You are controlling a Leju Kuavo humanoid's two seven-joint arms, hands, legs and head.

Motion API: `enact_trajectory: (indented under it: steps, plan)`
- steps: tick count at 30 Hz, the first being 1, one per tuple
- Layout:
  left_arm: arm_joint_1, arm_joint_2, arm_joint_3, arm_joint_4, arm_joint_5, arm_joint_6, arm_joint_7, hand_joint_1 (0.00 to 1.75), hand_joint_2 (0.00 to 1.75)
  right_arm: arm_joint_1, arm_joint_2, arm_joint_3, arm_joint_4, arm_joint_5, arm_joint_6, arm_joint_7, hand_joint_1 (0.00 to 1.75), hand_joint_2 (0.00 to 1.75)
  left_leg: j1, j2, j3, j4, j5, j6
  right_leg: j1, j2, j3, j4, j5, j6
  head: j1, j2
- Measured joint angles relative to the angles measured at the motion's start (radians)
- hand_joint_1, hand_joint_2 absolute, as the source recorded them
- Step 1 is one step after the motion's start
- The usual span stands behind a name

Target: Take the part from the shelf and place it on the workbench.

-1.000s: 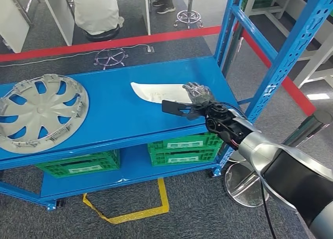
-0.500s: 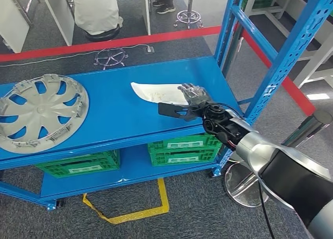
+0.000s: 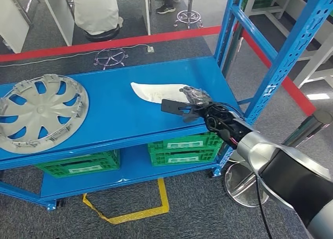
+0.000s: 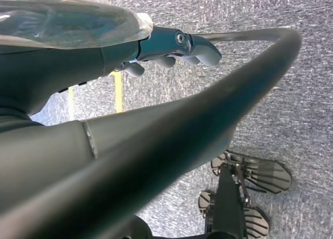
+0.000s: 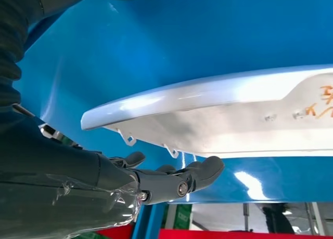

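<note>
Orange handwritten marks on the white part (image 5: 235,114) lying on the blue shelf (image 3: 106,111), too cut off and blurred to read (faint scribbles on it in the head view too). White labels on the green crates (image 3: 184,148) below, print illegible.

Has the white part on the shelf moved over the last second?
No. The white part lies at the same spot on the blue shelf; the right hand beside it shifted slightly.
</note>
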Motion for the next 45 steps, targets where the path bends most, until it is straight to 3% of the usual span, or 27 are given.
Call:
enact_trajectory:
  steps: [45]
  plan:
    - [-0.02, -0.002, -0.076, 0.0, -0.018, -0.004, 0.02, 0.0, 0.0, 0.0, -0.031, -0.024, 0.05, -0.019, 0.052, 0.047, 0.0, 1.75, 0.0, 0.001, 0.001, 0.0, 0.0, 0.0, 0.0, 0.001, 0.0, 0.0, 0.0, 0.0, 0.0, 0.0]
